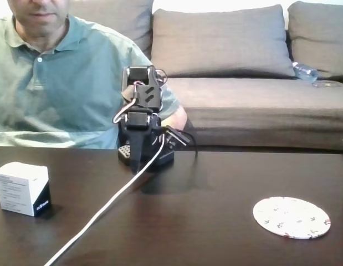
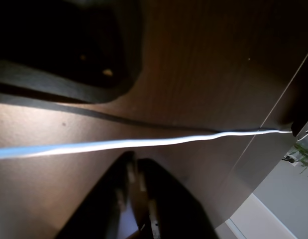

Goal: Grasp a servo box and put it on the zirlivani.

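Sitting folded at center counter (image 1: 215, 183), claw (image 2: 136, 174) is looking closed on nothing; cable (image 1: 113, 200) is risking snagging reach toward box (image 1: 21, 188), disc (image 1: 291, 217) well apart.

The dark wooden counter (image 1: 215, 183) carries the servo box (image 1: 22, 188) at left, the zirlivani (image 1: 291, 217) at right, the arm's base (image 1: 144, 151) and a white cable (image 1: 105, 209).

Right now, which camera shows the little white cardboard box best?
The fixed view: the small white cardboard servo box sits whole on the dark table, at the left. The wrist view gives nothing of it, just tabletop and a white cable.
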